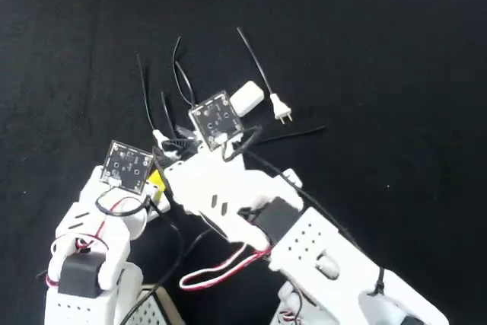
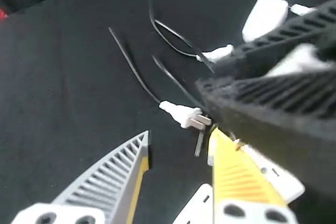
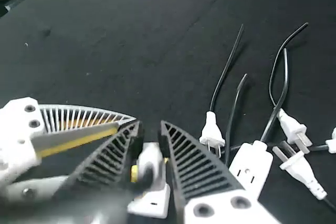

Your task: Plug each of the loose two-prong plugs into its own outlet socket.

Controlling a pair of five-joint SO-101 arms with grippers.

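Though half open — left hand beside plug; right hand tight on socket.

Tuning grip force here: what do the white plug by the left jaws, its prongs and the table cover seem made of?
White plug: smooth moulded plastic, by its even, slightly glossy body. Prongs: bare metal, flat and dull grey-tan. Table cover: probably matte black cloth or felt; it reflects nothing and shows pale specks.

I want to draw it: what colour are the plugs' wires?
Black wires, on white plugs; clearest in the right wrist view.
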